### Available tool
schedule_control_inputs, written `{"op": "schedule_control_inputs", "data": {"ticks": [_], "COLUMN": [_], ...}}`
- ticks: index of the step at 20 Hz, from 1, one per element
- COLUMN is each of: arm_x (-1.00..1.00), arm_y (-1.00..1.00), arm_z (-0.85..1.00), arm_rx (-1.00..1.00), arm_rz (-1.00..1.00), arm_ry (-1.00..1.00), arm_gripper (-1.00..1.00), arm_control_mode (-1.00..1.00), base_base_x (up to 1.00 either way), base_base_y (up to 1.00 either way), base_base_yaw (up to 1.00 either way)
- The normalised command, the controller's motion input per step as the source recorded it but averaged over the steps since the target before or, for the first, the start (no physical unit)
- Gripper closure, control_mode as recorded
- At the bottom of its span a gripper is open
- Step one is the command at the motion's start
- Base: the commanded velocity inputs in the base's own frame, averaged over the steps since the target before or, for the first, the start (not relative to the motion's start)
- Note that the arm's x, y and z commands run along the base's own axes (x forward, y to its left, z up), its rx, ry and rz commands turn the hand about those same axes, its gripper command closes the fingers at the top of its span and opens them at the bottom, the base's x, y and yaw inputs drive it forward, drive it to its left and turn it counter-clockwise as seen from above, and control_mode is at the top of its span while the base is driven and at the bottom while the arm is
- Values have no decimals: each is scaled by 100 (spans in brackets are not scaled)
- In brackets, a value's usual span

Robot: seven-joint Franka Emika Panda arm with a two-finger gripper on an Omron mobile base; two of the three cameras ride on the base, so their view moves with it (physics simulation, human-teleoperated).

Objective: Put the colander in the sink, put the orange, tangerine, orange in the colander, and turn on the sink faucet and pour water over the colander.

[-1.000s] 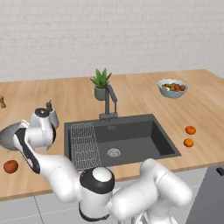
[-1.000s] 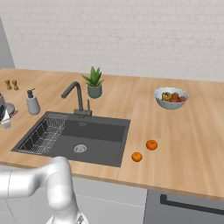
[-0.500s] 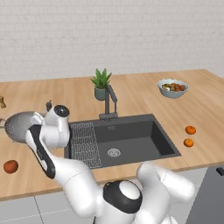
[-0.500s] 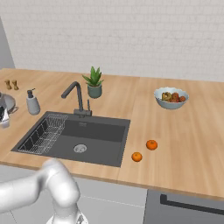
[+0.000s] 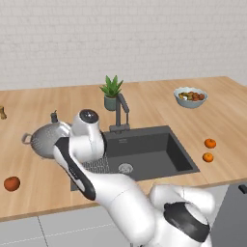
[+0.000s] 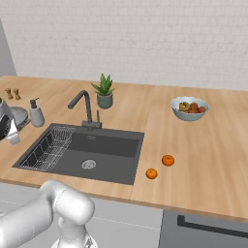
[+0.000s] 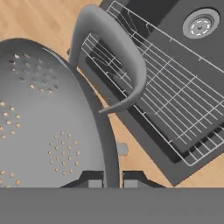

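My gripper (image 7: 110,183) is shut on the rim of the grey colander (image 7: 39,122), whose loop handle (image 7: 118,57) curves over the sink's wire rack (image 7: 175,100). The colander (image 5: 43,140) hangs above the counter just left of the sink (image 5: 154,154). One orange fruit (image 5: 11,183) lies on the left counter. Two more (image 5: 210,143) (image 5: 208,157) lie right of the sink; I cannot tell which is the tangerine. The sink faucet (image 5: 120,112) stands behind the basin, and no water is in view.
A potted plant (image 5: 112,92) stands behind the faucet and a soap dispenser (image 6: 36,114) at the sink's back left corner. A pale fruit bowl (image 5: 190,96) sits at the far right. Small shakers (image 6: 12,93) stand at the far left.
The arm has carried the colander to the right, from the left counter toward the sink's left edge. The fruits have not moved.
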Motion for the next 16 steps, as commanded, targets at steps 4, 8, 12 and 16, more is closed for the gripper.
{"op": "schedule_control_inputs", "data": {"ticks": [4,8,12,16], "arm_x": [0,-25,-44,-36], "arm_y": [-100,-100,-100,-100], "arm_z": [26,21,4,0], "arm_rx": [-13,-1,0,0], "arm_rz": [-8,2,7,4], "arm_ry": [10,8,8,9], "arm_gripper": [100,100,100,100], "arm_control_mode": [-100,-100,-100,-100], "base_base_x": [0,0,0,0], "base_base_y": [0,0,0,0], "base_base_yaw": [0,0,0,0]}}
